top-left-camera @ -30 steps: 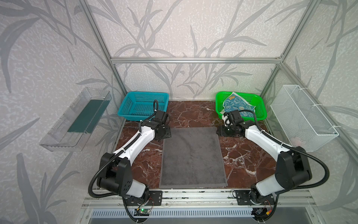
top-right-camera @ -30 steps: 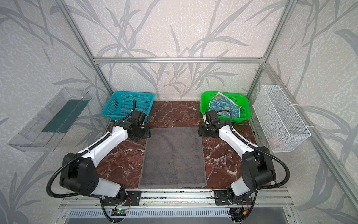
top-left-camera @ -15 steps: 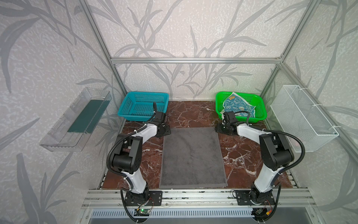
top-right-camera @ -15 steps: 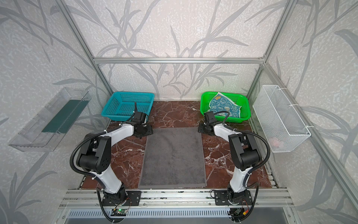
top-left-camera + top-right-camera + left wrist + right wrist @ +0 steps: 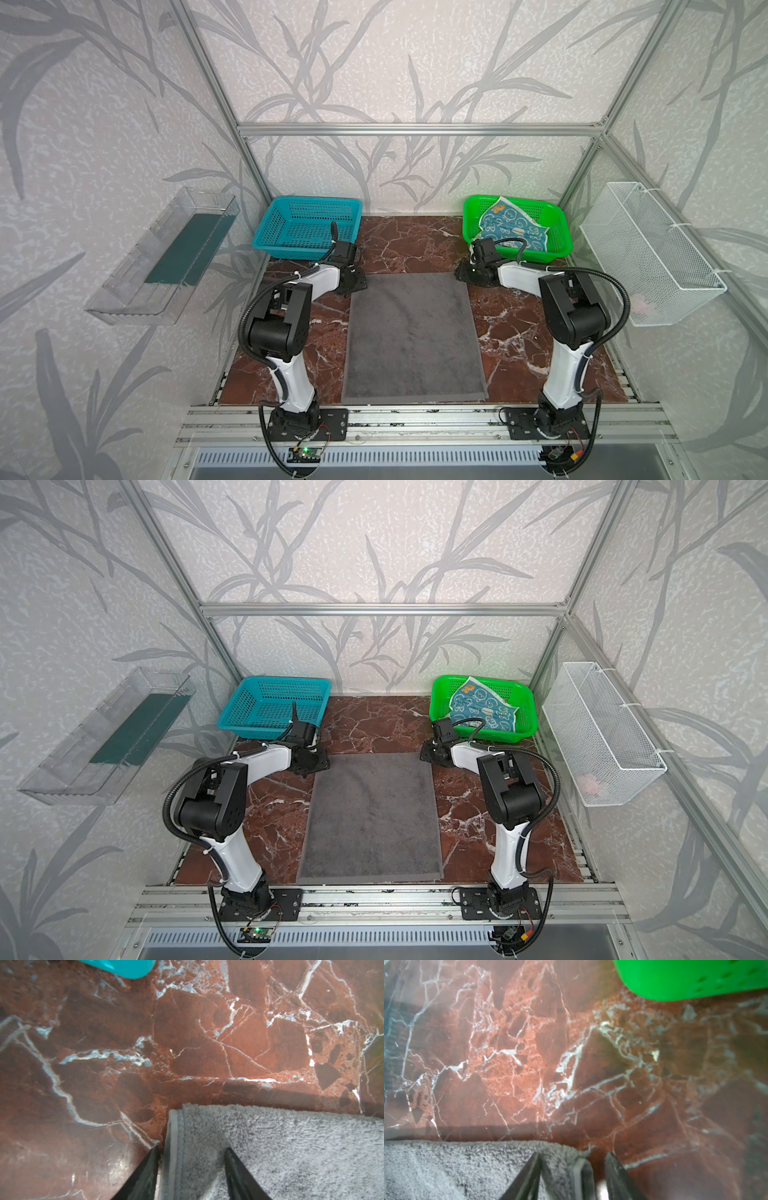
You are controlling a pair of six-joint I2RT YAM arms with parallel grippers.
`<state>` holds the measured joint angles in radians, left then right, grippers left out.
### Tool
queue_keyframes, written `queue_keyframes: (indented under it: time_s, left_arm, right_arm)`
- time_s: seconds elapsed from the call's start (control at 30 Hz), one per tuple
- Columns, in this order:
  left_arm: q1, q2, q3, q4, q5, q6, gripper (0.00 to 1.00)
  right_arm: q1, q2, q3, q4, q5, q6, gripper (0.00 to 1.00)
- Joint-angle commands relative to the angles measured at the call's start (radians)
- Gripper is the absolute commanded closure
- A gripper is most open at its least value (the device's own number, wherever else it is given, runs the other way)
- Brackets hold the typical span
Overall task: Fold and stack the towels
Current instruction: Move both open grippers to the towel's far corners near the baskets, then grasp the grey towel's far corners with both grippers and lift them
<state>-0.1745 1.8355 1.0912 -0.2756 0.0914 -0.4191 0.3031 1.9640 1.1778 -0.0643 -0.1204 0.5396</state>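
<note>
- Red marble tabletop (image 5: pixel 415 245), inside a leaf-papered enclosure, carries the dark grey towel (image 5: pixel 411 336). It lies spread flat and unfolded at the centre in both top views.
- Against a second ago, both arms now stand with elbows lowered and wrists dropped low. The grey towel shows no shift.
- Left gripper (image 5: pixel 192 1148) sits at the towel's far left corner. Its jaws are partly apart, one finger on bare marble and the other on the pile, with the hem between them. No cloth is lifted.
- Right gripper (image 5: pixel 572 1154) mirrors this at the far right corner, jaws likewise partly apart astride the hem.
- Teal-blue printed towel (image 5: pixel 511 226) lies crumpled in the green basket (image 5: pixel 552 253). The orange towel cannot be made out.
- Teal basket (image 5: pixel 282 249) stands just behind the left gripper.
- Judgement: both grippers are set for a two-corner pinch and the first fold is not yet begun. Both jaws must close on the hems together before any lift.
</note>
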Motion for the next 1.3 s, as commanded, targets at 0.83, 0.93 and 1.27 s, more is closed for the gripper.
queue_keyframes:
  time_s: [0.83,0.93,1.27]
  left_arm:
    - [0.027,0.065,0.047,0.135,0.043,-0.029,0.38]
    - [0.028,0.089,0.060,0.128,0.047,-0.028,0.45]
    - [0.029,0.055,0.039,0.111,0.117,-0.049,0.93]
  right_arm:
    - [0.042,0.067,0.068,-0.052,0.025,-0.003,0.60]
    - [0.042,0.073,0.073,-0.055,0.022,-0.003,0.65]
    - [0.044,0.044,0.066,-0.053,0.028,-0.014,0.92]
